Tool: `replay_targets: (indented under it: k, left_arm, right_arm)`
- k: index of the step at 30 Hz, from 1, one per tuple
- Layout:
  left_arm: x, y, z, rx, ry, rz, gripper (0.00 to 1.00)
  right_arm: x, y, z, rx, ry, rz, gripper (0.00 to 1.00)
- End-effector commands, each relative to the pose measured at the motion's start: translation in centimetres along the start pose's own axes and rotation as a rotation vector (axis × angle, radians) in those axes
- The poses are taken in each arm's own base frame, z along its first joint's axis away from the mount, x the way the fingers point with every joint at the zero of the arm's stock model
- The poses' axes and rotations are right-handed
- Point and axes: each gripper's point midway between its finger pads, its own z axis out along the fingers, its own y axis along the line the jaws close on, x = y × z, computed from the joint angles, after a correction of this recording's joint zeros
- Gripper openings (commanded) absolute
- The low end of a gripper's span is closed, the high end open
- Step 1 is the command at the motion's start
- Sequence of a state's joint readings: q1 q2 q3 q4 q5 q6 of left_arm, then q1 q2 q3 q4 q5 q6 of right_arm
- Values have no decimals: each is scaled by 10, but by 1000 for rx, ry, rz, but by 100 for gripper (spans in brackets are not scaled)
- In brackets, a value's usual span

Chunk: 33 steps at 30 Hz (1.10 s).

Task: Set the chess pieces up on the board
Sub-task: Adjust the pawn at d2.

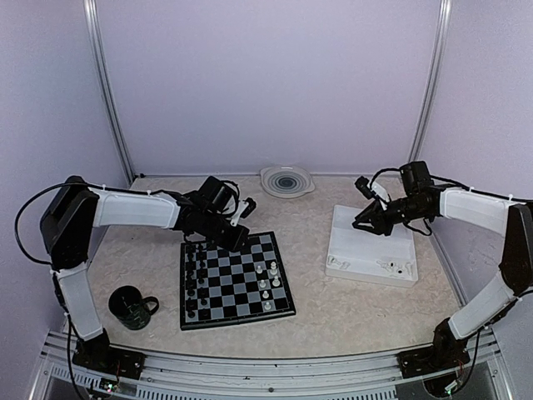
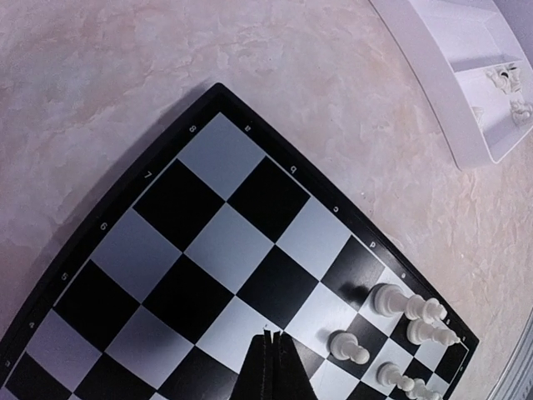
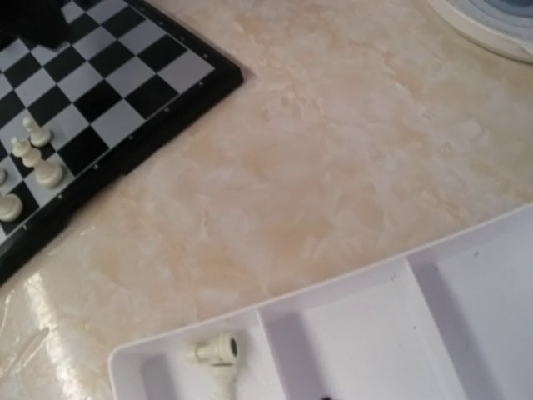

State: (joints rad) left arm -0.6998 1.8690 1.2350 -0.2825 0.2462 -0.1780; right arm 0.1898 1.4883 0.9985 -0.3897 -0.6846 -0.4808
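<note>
Checkered board (image 1: 233,287) flat, black pieces (image 1: 193,283) along its left side, white pieces (image 1: 275,282) (a handful) at right.

Left tool (image 2: 271,340): only its pressed-together tips are showing, the rest being cropped by the lower edge, as is the board (image 2: 208,250) beneath it. Right tool (image 1: 363,223): its jaws are part open. Beneath it, blurred white chess pieces (image 3: 218,350) are lying in the tray (image 3: 350,308), one being cropped.

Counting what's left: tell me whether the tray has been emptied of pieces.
No, a white piece lies in a compartment of the tray in the right wrist view.
</note>
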Motion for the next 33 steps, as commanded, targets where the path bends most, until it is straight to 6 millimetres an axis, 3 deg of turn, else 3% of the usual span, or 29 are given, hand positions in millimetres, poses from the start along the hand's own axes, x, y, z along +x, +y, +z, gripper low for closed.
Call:
replay_targets:
  k: [1, 17, 33]
  left_arm:
    - [8, 3, 15, 26, 75, -13, 0]
    - [48, -17, 36, 130, 193, 24, 0]
    - [54, -32, 36, 194, 212, 57, 0]
  right_arm:
    - [-9, -6, 1, -9, -32, -22, 27]
    - [3, -15, 9, 17, 12, -15, 28]
    - [8, -15, 14, -3, 25, 1, 28]
